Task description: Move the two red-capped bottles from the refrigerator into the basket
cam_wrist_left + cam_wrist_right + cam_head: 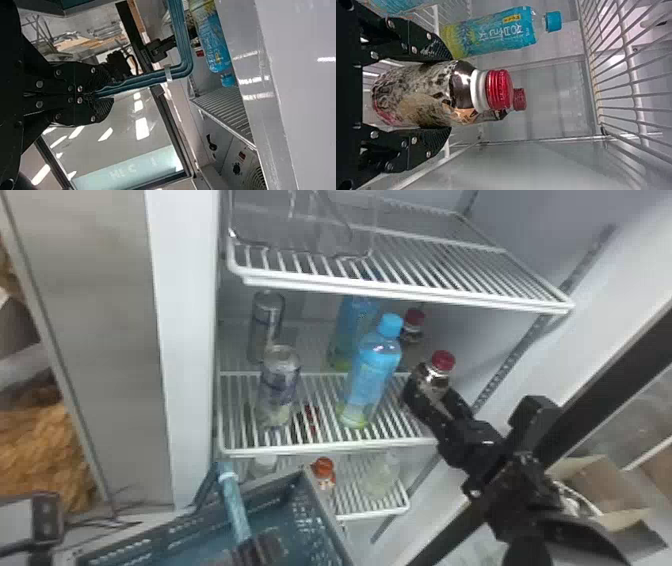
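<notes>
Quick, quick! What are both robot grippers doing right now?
Left gripper: closed on the basket's blue handle.
Right gripper: closed around a red-capped bottle, one finger on each side.

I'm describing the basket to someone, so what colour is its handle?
Teal; the handle shows best in the left wrist view.
</notes>
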{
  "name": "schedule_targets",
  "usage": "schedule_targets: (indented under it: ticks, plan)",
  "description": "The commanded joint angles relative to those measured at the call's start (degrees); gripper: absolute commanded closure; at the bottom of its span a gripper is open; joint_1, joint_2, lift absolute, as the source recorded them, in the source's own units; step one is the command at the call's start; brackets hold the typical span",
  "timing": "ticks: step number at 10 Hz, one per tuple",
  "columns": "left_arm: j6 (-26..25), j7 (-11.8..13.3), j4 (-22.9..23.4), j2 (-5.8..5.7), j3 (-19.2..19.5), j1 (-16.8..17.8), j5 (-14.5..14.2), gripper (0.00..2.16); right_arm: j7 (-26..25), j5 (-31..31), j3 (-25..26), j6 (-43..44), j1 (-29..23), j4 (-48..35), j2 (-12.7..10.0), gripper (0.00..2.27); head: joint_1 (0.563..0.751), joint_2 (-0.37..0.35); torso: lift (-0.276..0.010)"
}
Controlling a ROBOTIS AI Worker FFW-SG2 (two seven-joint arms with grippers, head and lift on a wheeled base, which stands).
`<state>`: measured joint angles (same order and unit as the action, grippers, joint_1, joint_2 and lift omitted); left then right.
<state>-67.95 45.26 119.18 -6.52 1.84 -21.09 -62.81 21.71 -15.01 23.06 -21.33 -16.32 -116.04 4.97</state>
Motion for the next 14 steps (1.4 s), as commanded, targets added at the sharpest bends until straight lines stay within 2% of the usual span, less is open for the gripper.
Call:
schedule_targets:
  ticks: [1,5,8,12,14]
  plan:
    - [0.0,0.0,0.0,-0.07,0.0,0.0,0.0,1.2,0.0,-0.2,0.2,0.1,-1.0,-1.6,0.0,1.28,0.695,-0.35,0.0]
    - [0.3,-0.2,0.0,-0.07,-0.2,-0.1,-0.6,1.2,-0.1,-2.0,2.3,-2.2,-8.3,-12.3,-1.3,1.28,0.695,-0.35,0.0]
    - [0.5,-0.2,0.0,-0.07,-0.6,-0.1,-1.1,1.2,-0.1,-5.4,2.8,-5.0,-16.7,-21.4,-2.2,1.28,0.695,-0.35,0.0]
    - [0.7,-0.3,0.0,-0.51,-1.4,0.3,-1.5,1.2,-0.1,-9.0,4.7,-12.7,-27.4,-35.2,-4.3,1.28,0.695,-0.35,0.0]
    - [1.0,-0.3,0.0,-0.68,-1.4,0.3,-1.7,1.2,0.0,-11.4,4.6,-15.5,-31.2,-39.0,-4.7,1.28,0.695,-0.35,0.0]
